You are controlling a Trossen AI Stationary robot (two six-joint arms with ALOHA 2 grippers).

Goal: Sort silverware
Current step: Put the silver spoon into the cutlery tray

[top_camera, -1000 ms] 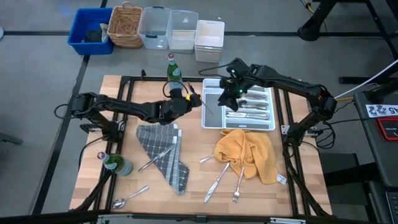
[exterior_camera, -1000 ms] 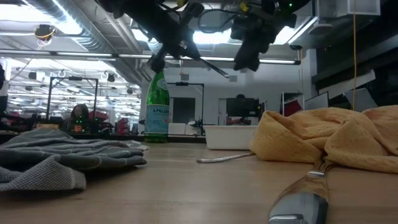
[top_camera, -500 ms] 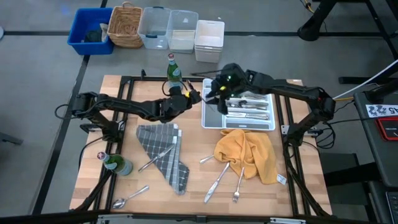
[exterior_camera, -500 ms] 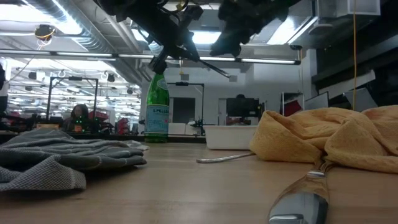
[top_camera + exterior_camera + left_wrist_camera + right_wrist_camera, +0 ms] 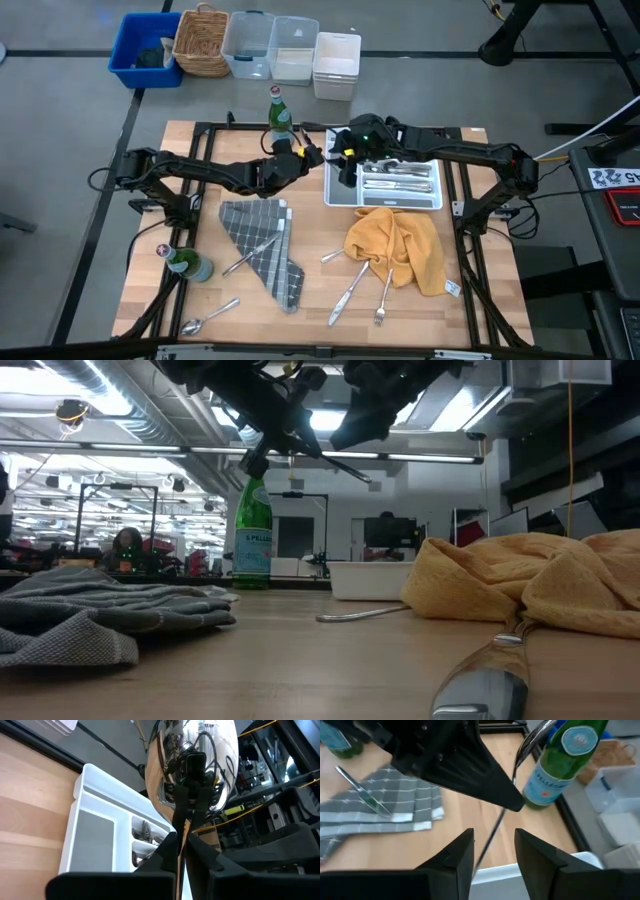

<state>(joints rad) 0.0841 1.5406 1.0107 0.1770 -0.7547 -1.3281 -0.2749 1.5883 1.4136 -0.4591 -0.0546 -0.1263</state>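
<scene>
My left gripper (image 5: 308, 155) is raised above the table, just left of the white tray (image 5: 340, 195), and is shut on a shiny spoon (image 5: 195, 770). My right gripper (image 5: 346, 160) is open at the tray's left end. In the right wrist view its fingers stand on either side of the spoon's handle (image 5: 490, 840) without touching it. Several pieces of silverware (image 5: 400, 180) lie in the tray. Others lie loose on the table: one on the grey cloth (image 5: 255, 252), a spoon at the near left (image 5: 205, 318), and some by the yellow cloth (image 5: 352, 288). My left gripper pinches the spoon's handle just below the bowl (image 5: 182, 832) between its two fingers. The spoon lies across the fingers. It is lifted clear of the table, with its bowl on one side of the gripper and its long handle (image 5: 345, 468) slanting down toward the tray.
A green bottle (image 5: 277, 110) stands at the far edge close to both grippers, and another (image 5: 185, 265) stands at the near left. The grey cloth (image 5: 265, 240) and the yellow cloth (image 5: 400, 245) lie on the near half. Bins and a basket (image 5: 205, 40) stand beyond the table.
My right gripper has gone from above the tray's middle toward the table's left edge, up to my left gripper and the spoon's handle, turning as it went. My left gripper has kept the spoon still.
</scene>
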